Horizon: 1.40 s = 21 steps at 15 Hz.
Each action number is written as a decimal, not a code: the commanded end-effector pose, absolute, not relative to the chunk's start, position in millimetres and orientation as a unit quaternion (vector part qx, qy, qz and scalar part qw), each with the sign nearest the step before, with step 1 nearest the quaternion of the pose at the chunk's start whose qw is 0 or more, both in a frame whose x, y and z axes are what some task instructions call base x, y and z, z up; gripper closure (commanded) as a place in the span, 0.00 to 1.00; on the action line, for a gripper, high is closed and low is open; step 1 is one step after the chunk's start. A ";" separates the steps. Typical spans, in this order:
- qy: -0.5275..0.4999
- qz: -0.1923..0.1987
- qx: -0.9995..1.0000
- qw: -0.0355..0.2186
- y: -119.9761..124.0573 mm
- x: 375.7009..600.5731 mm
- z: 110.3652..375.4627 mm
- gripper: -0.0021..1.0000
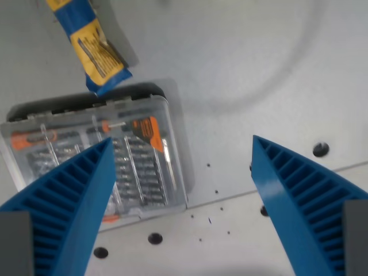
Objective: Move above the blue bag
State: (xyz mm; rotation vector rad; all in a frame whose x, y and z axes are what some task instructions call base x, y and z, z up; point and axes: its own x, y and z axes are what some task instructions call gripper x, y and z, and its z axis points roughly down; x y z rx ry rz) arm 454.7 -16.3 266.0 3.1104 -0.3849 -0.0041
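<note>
Wrist view: blue bag (92, 45) upper left, well beyond the spread, empty fingers (98, 167).

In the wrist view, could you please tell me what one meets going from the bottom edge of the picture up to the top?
Open blue ribbed hand at the bottom → clear plastic case of screwdriver bits with orange parts → blue and yellow foil bag at the top, its lower tip at the case's far edge.
</note>
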 end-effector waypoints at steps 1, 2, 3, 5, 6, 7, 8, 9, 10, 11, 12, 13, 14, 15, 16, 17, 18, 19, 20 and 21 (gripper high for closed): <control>-0.081 -0.004 0.997 0.013 -10.9 465.4 261.3 0.00; -0.075 -0.005 0.997 0.014 -9.1 467.9 258.7 0.00; -0.069 -0.007 0.998 0.015 -7.3 470.5 256.0 0.00; -0.056 -0.007 0.998 0.017 -3.4 476.0 249.8 0.00; -0.050 -0.007 0.999 0.019 -1.3 478.9 246.3 0.00; -0.045 -0.007 0.999 0.021 0.9 482.0 242.6 0.00; -0.038 -0.008 0.999 0.022 3.2 485.2 238.7 0.00; -0.031 -0.008 0.999 0.024 5.5 488.4 234.7 0.00; -0.025 -0.008 0.999 0.026 7.8 491.7 230.5 0.00; -0.020 -0.009 0.999 0.028 10.2 495.0 226.3 0.00; -0.014 -0.010 0.999 0.030 12.7 498.4 222.0 0.00; -0.007 -0.008 0.999 0.031 15.6 502.2 217.0 0.00; -0.003 -0.007 0.999 0.032 18.2 505.6 212.6 0.00; 0.002 -0.008 0.999 0.034 21.3 509.5 207.4 0.00; 0.007 -0.007 0.999 0.034 23.9 512.9 202.9 0.00; 0.011 -0.007 0.999 0.036 26.5 516.3 198.2 0.00; 0.016 -0.006 0.999 0.037 28.9 519.7 193.8 0.00; 0.020 -0.007 0.999 0.037 31.2 523.1 189.6 0.00; 0.024 -0.007 0.999 0.037 33.3 526.3 185.7 0.00; 0.029 -0.007 0.999 0.038 35.3 529.3 182.1 0.00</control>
